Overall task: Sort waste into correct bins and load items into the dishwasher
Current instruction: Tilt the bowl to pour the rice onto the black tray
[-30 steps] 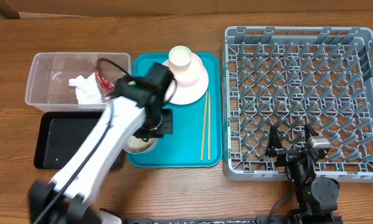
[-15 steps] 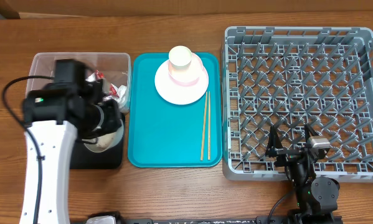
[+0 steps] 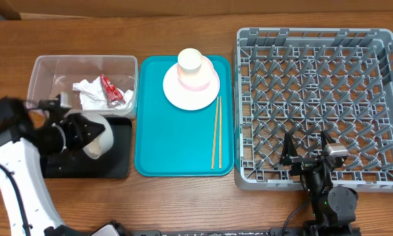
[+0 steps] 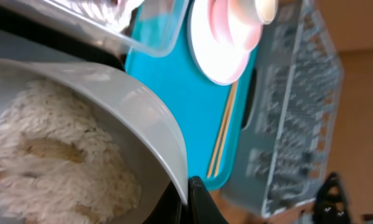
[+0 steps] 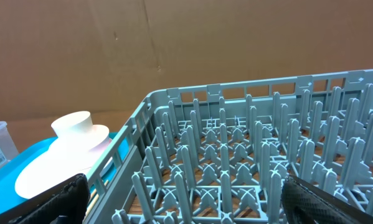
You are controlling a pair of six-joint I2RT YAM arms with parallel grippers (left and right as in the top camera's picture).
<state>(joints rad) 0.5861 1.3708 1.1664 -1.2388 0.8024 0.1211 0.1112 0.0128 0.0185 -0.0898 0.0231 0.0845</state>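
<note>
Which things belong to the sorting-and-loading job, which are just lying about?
Job: white bowl, cooked rice, crumpled tissue, red wrapper, clear tub, black tray, round plate, pink cup, white cup, wooden chopsticks, grey dish rack.
Lying about: teal serving tray, wooden table.

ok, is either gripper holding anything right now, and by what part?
The left gripper is shut on the rim of the white bowl, which is tipped over the black tray with rice inside. The right gripper is open and empty.

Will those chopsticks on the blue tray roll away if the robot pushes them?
The chopsticks look thin and light, so a nudge would likely slide or roll them. The raised rim of the teal tray would probably stop them.
</note>
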